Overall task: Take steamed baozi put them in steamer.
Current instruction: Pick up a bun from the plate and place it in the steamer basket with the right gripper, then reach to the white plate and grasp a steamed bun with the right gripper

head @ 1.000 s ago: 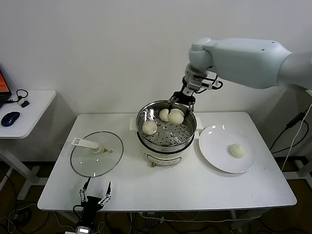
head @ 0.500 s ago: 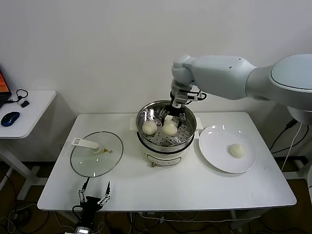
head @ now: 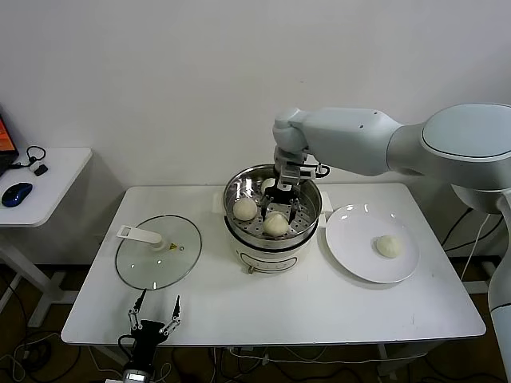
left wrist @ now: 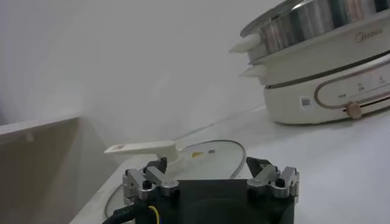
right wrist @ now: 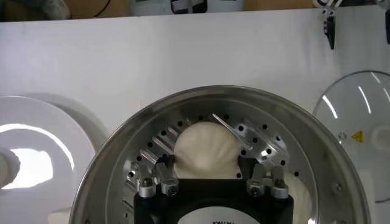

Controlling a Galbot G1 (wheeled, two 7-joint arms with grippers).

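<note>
Steamer [head: 307, 226]: middle of the table, lid off, three baozi inside by my count.
Near bun [head: 276, 224]: on the perforated floor at the near side, between the right gripper's [head: 279, 209] fingers, which are spread beside it rather than pinching.
Other buns: one at left [head: 244, 208]; one at the far side, mostly hidden.
Plate [head: 351, 239]: right of the steamer, one baozi [head: 389, 246] left.
Left gripper [head: 156, 321]: idle at the near table edge, jaws apart.
Progress: one bun to go, I reckon.

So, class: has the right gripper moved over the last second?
Yes. The right gripper has come from the steamer's back rim toward its front, carrying a bun.
</note>
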